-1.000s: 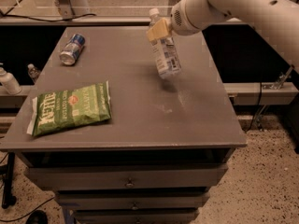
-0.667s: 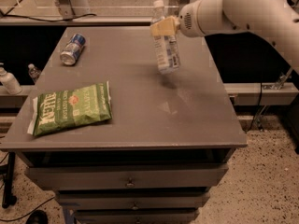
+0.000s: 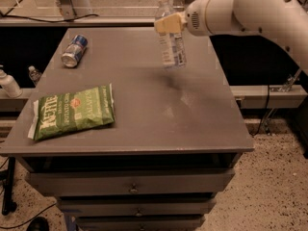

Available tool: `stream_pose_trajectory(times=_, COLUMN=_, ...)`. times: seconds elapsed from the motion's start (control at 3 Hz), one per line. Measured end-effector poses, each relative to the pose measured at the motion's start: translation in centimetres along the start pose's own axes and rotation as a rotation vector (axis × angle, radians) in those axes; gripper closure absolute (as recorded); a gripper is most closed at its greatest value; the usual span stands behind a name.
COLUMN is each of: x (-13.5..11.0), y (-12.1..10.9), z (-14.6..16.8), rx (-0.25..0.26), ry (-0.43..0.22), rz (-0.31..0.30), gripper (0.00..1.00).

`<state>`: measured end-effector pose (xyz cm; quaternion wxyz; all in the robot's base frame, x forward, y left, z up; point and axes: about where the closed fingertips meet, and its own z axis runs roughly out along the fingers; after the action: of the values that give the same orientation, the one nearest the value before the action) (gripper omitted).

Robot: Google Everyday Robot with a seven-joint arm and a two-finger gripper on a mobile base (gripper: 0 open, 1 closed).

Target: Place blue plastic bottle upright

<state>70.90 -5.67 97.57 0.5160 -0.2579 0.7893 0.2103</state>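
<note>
The blue plastic bottle is a clear ribbed bottle with a white cap and a pale label. It hangs almost upright, cap up, above the far middle of the grey table, its base clear of the tabletop. My gripper is shut on the bottle's upper part, just below the neck, with tan fingers on it. The white arm reaches in from the upper right.
A blue-and-silver drink can lies on its side at the table's far left. A green chip bag lies flat at the front left. A small clear bottle and a white bottle stand off the table's left side. Drawers sit below the tabletop.
The gripper has lifted the bottle and turned it from tilted to nearly upright, moving it slightly away toward the table's far side.
</note>
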Motion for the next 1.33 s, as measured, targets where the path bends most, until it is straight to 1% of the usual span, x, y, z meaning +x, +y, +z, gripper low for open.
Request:
stream_pose_trajectory(times=0.33, x=0.3, y=-0.7, z=-1.2, rx=-0.054, ry=-0.053, rz=-0.011, gripper=1.0)
stream_pose_trajectory(times=0.67, x=-0.8, y=-0.2, z=-2.0, rx=-0.151, ry=-0.138, rz=-0.075, gripper=1.0)
stream_pose_trajectory(times=1.0, x=-1.4, y=-0.5, z=-2.5, rx=-0.246, ry=-0.211, rz=-0.185, gripper=1.0)
stream_pose_trajectory(times=1.33, x=-0.6, y=-1.8, z=-3.2, rx=-0.288, ry=-0.251, rz=-0.291, gripper=1.0)
